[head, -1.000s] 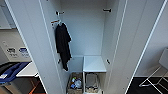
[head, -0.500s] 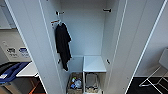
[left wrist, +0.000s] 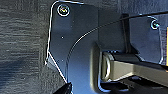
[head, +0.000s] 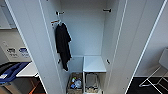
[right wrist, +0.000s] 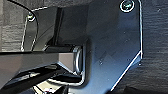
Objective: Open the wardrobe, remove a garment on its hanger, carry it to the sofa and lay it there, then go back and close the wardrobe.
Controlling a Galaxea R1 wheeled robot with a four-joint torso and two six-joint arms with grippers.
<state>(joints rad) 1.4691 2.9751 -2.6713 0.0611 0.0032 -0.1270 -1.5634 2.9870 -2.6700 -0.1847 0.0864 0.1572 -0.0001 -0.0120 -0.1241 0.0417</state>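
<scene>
Wardrobe (head: 87, 37) doors stand wide open in the head view, white panels flaring out at 9 and 3 o'clock around a pale, narrow interior. At about 8 o'clock, outside the left door, a blue bin (head: 11, 71) sits beside a white table edge (head: 28, 71). Just inside the left door, near 10 o'clock, a black t-shirt (head: 63, 45) hangs from a light hanger (head: 59, 23) hooked on a short dark bracket; it droops to mid-height against the left wall. A second dark bracket (head: 107, 10) juts from the right wall at 1 o'clock. Below centre a white shelf (head: 93, 63) fills the right half of the cabinet, and at 6 o'clock two woven baskets (head: 75, 83) rest on the floor, the left one holding colourful items that are too blurred to name. At 4 o'clock, beyond the right door, the metal legs of a white chair (head: 156, 77) stand on dark flooring.

Both wrist views add dark grey carpet (left wrist: 22, 45) beneath the robot's own plates. Whether either pincer is apart or together, I cannot tell.
</scene>
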